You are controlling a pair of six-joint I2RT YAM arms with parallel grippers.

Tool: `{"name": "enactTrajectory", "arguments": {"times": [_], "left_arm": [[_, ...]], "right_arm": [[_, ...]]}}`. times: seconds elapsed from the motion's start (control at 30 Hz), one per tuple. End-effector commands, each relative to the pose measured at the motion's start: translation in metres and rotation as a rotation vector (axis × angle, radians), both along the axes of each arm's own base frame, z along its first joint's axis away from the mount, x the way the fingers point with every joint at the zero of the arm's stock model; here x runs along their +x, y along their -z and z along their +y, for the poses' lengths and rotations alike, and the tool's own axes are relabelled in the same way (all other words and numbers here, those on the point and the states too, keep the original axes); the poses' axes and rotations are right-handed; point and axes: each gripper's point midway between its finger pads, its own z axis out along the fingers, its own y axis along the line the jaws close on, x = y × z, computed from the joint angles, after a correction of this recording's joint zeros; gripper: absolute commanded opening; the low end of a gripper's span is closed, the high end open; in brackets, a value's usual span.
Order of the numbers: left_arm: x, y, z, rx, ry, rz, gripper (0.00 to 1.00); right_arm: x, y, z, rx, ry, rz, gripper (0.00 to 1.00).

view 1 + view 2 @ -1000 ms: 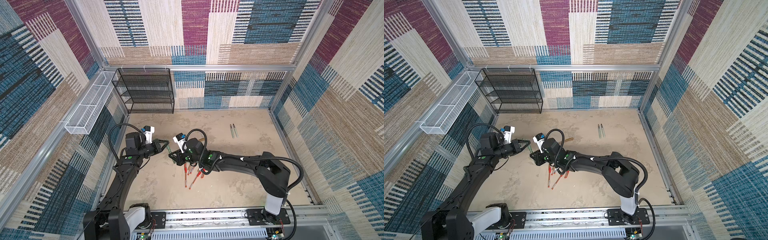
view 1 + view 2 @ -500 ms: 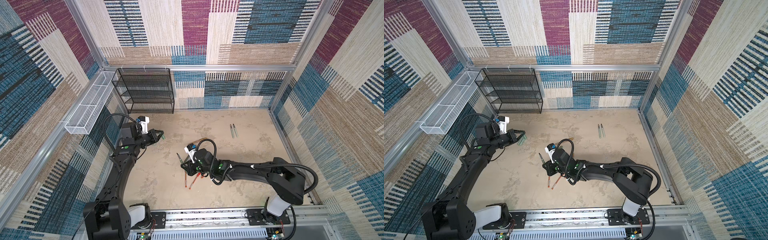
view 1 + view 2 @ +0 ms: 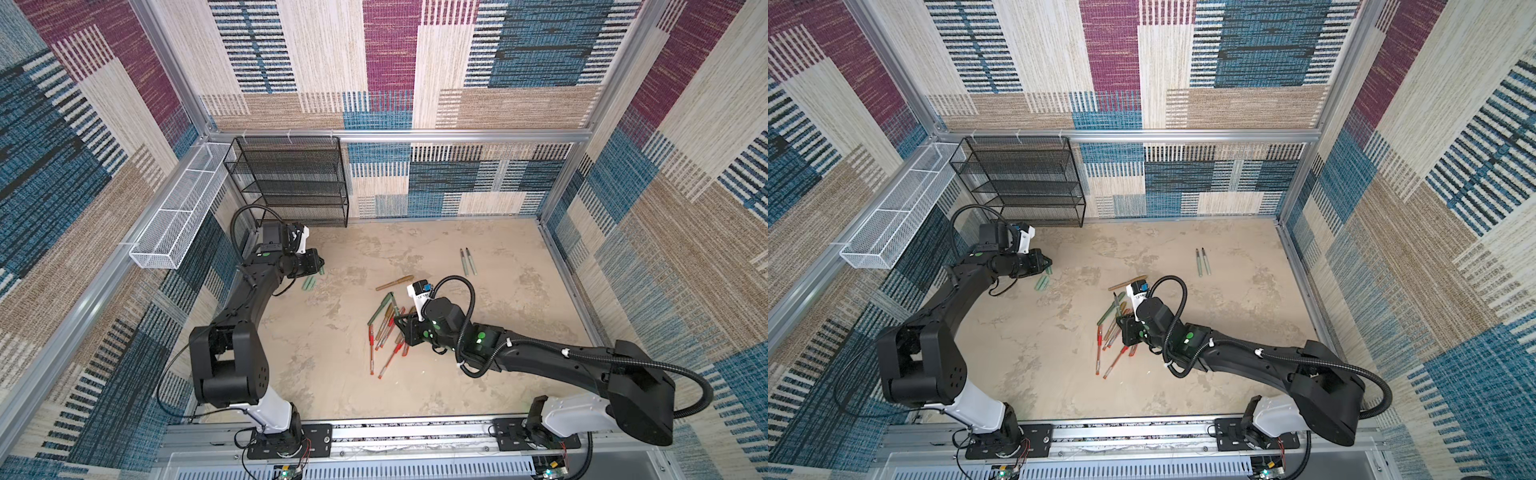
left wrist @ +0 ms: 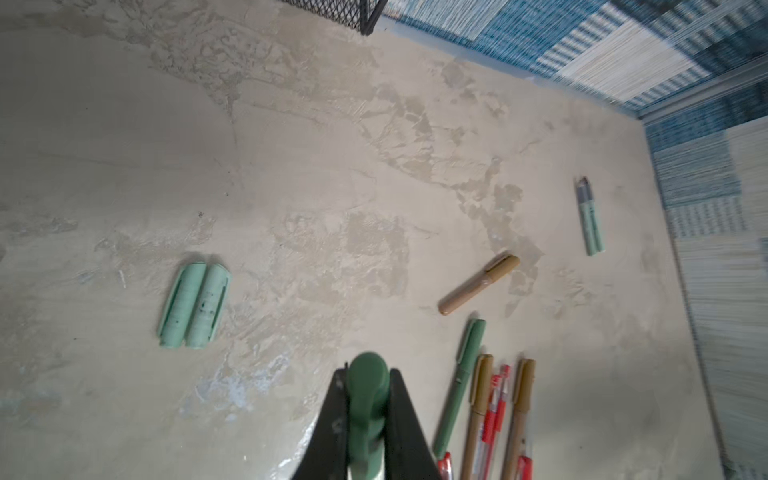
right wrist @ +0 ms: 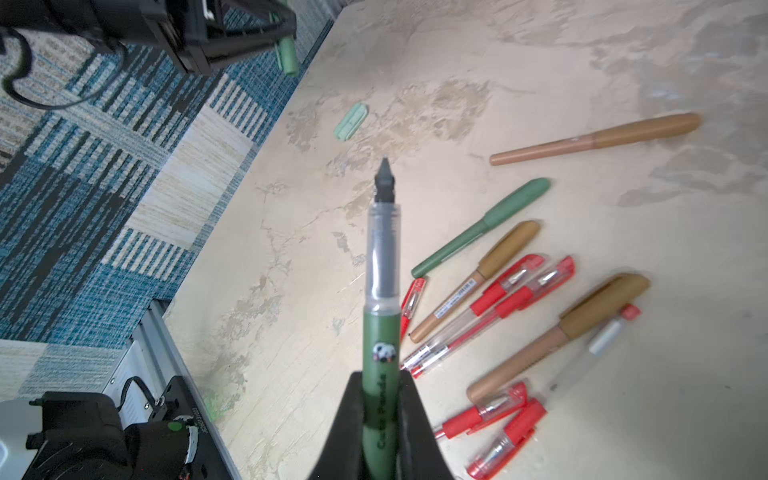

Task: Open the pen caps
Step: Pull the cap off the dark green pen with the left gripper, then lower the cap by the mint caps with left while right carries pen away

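My left gripper (image 4: 368, 374) is shut on a dark green pen cap (image 4: 368, 399), held at the far left of the table (image 3: 318, 266) above two pale mint caps (image 4: 193, 305) that lie side by side. My right gripper (image 5: 380, 382) is shut on the dark green pen barrel (image 5: 380, 328), whose dark tip is bare. In both top views that gripper (image 3: 401, 328) hangs over a pile of capped pens (image 3: 384, 332), red, gold-brown and green. A gold-brown capped pen (image 3: 395, 282) lies apart behind the pile.
Two uncapped mint pens (image 3: 467, 262) lie together at the back right. A black mesh rack (image 3: 291, 183) stands in the back left corner. A white wire basket (image 3: 174, 224) hangs on the left wall.
The two grippers were together at mid-table and have pulled apart. The left one went back-left with the green cap, and the right one came forward-right with the barrel.
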Motion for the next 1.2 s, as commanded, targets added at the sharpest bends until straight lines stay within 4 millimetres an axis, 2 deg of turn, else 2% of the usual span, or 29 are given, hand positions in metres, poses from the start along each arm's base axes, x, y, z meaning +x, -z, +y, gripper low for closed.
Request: {"name": "enactTrajectory", "arguments": {"times": [0.0,0.2,0.47,0.57,0.73,0.93,1.17], "left_arm": [[-0.003,0.028,0.009,0.135,0.053,0.092,0.0],[0.009,0.07,0.01,0.299,0.125,0.192,0.0],[0.019,0.111,0.011,0.385,0.158,0.293,0.01],[0.025,0.118,0.013,0.422,0.161,0.317,0.09],[0.031,0.13,0.013,0.439,0.159,0.347,0.13],[0.031,0.143,0.017,0.461,0.145,0.381,0.24],[0.035,0.124,0.011,0.424,0.125,0.352,0.37]], "right_arm": [[0.003,0.001,-0.021,-0.034,0.063,-0.005,0.0],[0.002,-0.01,-0.046,-0.027,0.12,-0.022,0.0],[-0.005,-0.006,-0.07,-0.021,0.168,-0.014,0.0],[-0.006,-0.005,-0.075,-0.026,0.183,-0.011,0.0],[-0.006,-0.003,-0.076,-0.034,0.182,-0.012,0.0],[-0.006,-0.002,-0.075,-0.035,0.179,0.0,0.0],[-0.004,-0.005,-0.073,-0.031,0.177,0.0,0.0]]}}
